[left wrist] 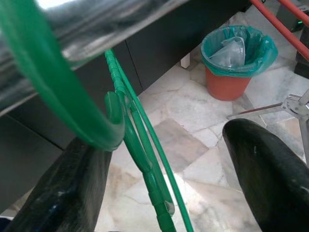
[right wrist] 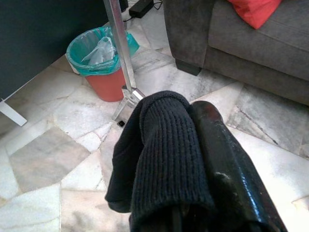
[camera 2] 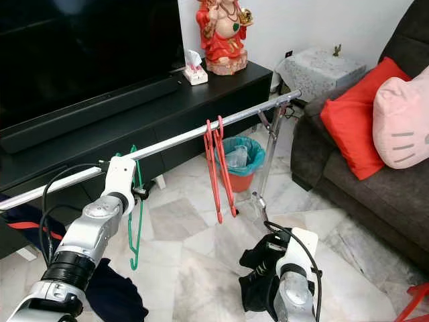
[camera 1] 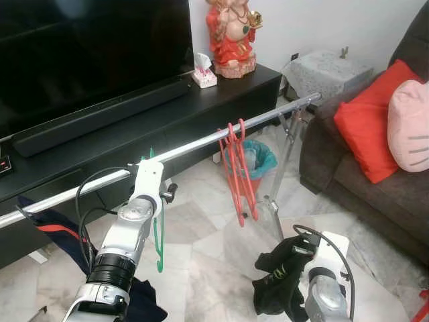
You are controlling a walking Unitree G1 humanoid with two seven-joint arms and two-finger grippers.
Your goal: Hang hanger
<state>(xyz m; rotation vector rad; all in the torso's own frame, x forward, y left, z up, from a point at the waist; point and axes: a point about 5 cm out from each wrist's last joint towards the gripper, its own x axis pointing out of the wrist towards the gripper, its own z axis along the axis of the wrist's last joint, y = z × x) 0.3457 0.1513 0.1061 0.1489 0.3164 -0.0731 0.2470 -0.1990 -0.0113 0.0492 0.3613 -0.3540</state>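
A green hanger [camera 1: 159,247] hangs by its hook [left wrist: 72,104] over the silver rail [camera 1: 201,142]. My left gripper [camera 1: 151,169] is raised to the rail right at that hook. In the left wrist view its fingers [left wrist: 263,166] stand wide apart and open, with the hanger's neck [left wrist: 137,145] between them and the hook's tip against one finger. Two red hangers [camera 1: 237,173] hang further right on the rail. Low on the right, my right gripper [camera 1: 298,258] is shut on a black knitted garment [right wrist: 161,145] that droops over its fingers [right wrist: 219,159].
Behind the rail stands a black TV stand [camera 1: 221,94] with a TV, a soundbar, a tissue box [camera 1: 204,71] and a red statue [camera 1: 232,33]. An orange bin [camera 1: 252,164] with a teal bag sits past the rail's leg [camera 1: 285,171]. A grey sofa [camera 1: 365,181] with cushions is right. Dark clothes [camera 1: 144,302] lie low left.
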